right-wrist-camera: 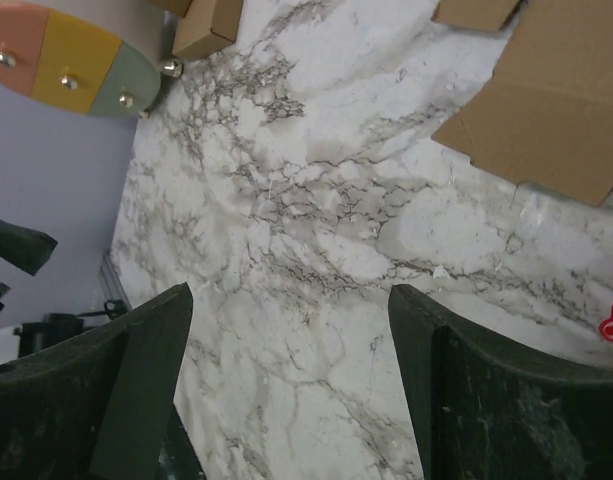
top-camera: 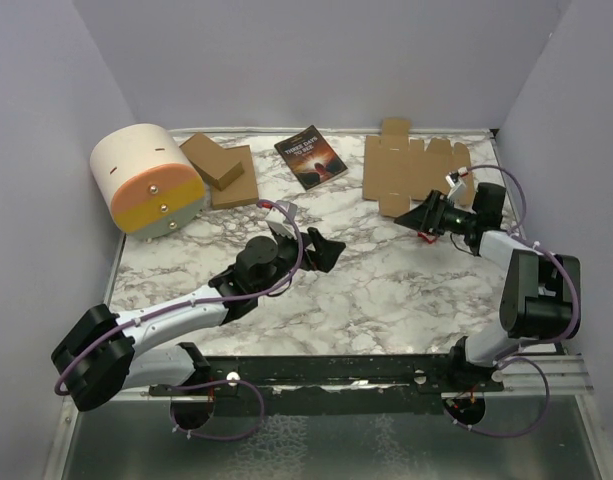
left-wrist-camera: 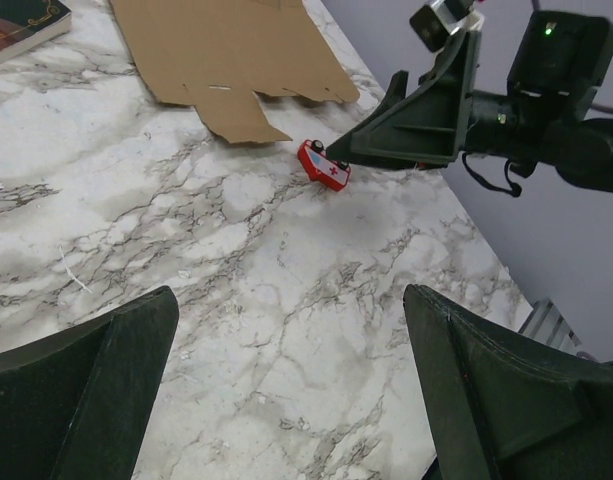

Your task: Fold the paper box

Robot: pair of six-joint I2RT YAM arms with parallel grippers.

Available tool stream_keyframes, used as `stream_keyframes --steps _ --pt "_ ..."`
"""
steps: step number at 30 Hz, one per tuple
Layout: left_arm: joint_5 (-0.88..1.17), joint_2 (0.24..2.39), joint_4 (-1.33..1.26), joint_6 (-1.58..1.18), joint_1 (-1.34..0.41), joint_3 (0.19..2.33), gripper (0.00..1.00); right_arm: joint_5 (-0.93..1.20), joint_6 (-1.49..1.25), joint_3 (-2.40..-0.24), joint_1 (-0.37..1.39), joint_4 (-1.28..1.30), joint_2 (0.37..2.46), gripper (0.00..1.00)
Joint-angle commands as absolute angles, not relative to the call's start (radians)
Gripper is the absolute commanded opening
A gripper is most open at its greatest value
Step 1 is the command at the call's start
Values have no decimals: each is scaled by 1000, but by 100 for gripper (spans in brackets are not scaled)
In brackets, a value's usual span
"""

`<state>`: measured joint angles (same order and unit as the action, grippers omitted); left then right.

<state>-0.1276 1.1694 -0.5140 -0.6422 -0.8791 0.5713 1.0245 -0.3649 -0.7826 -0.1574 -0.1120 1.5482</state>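
The paper box (top-camera: 416,165) lies flat and unfolded on the marble worktop (top-camera: 386,290). It is a brown die-cut cardboard sheet at the far right, close to the back wall, with its flaps spread out.

The right end effector (top-camera: 421,215) hangs low at the sheet's near edge. Its jaws are parted and nothing is between them. In its wrist view only bare marble shows between the fingers (right-wrist-camera: 136,380), and the cardboard lies ahead and to the right.

A small red item (left-wrist-camera: 324,165) with white marks sits on the marble just beside a near flap, right at the tip of one right finger. Whether they touch cannot be told.

The left end effector (top-camera: 321,252) is over the middle of the worktop, well apart from the sheet. Its jaws are spread wide and hold nothing.

At the far left stands a cream drum (top-camera: 149,180) on its side, its face banded orange, yellow and grey-green. Beside it is a stack of flat cardboard pieces (top-camera: 221,170), and a dark-covered book (top-camera: 311,157) lies between that stack and the sheet.
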Motion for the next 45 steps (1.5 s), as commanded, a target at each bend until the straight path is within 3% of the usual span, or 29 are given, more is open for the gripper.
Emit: stream_keyframes --steps 1,3,13,45 --pt "-168 1159 -582 -675 -879 554 99 952 -624 -719 -160 -314 1584 75" --pt "-170 1164 -586 -682 -879 555 99 931 -651 -723 -160 -318 1599 69" --pt "-180 1196 -595 -712 -878 566 99 716 -752 -833 -148 -103 1738 69" --pt "-242 1172 -517 -730 -879 583 99 491 -1027 -942 -95 -174 1881 55"
